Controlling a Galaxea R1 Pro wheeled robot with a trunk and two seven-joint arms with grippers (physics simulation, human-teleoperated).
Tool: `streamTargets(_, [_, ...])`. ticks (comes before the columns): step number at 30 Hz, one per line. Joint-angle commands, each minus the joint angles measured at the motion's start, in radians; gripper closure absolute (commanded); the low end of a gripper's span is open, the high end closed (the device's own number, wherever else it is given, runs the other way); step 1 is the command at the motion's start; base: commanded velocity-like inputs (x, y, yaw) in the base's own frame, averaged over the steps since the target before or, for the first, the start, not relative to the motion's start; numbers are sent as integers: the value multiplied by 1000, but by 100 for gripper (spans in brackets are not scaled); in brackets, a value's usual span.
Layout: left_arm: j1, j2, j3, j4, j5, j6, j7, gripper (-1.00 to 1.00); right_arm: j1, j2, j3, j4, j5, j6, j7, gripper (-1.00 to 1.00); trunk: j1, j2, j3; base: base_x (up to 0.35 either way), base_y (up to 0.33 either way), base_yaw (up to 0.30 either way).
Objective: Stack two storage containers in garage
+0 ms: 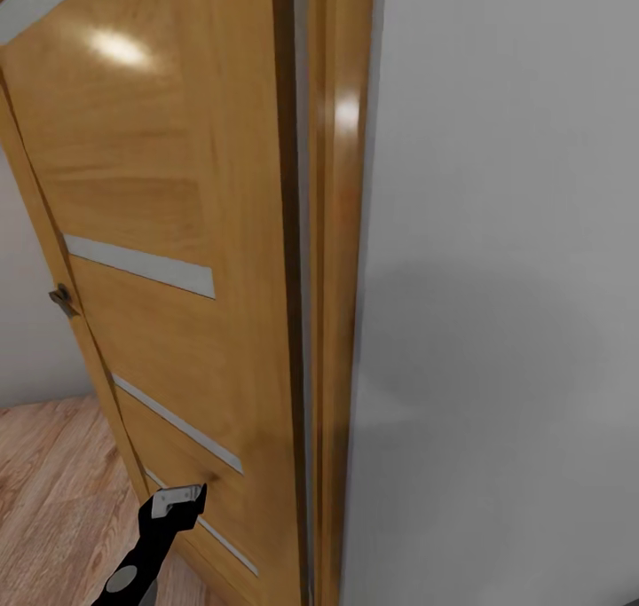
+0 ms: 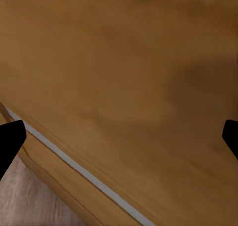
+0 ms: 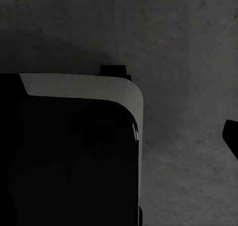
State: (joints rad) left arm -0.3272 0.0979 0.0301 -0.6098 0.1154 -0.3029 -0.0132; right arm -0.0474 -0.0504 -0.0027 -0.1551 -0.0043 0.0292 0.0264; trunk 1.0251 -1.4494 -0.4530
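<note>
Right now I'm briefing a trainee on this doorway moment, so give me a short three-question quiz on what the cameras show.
1. True or false: the left gripper is close to the lower part of the wooden door.
2. The floor under the right wrist camera is: A light wood planks, B dark grey rough concrete, C carpet.
3. In the left wrist view, what is held between the fingertips?

Key: 1 true; 2 B; 3 nothing, the jaws stand apart with only the door behind them.

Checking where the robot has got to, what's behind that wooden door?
Past the door, at its handle side, a strip of pale wall and wood-plank floor show. The door covers the rest of that room.
</note>
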Motion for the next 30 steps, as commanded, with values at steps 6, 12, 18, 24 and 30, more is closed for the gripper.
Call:
streamTargets(6, [-1,1,-1,-8,9,-5,-4,-100,0,0,0,-1,0,3,3,-100,0,-1,-1,0,0,0])
streamTargets(12, [-1,0,-1,-8,9,-5,-4,-100,0,0,0,-1,0,3,3,-100,0,-1,1,0,0,-67])
streamTargets(18, [-1,0,-1,-8,9,-5,-4,-100,0,0,0,-1,0,3,3,-100,0,-1,3,0,0,-103])
streamTargets(24, [-1,1,-1,-8,9,-5,-4,-100,0,0,0,-1,0,3,3,-100,0,-1,4,0,0,-13])
streamTargets(30, [-1,2,-1,-8,9,-5,-4,-100,0,0,0,-1,0,3,3,-100,0,-1,4,0,0,-2])
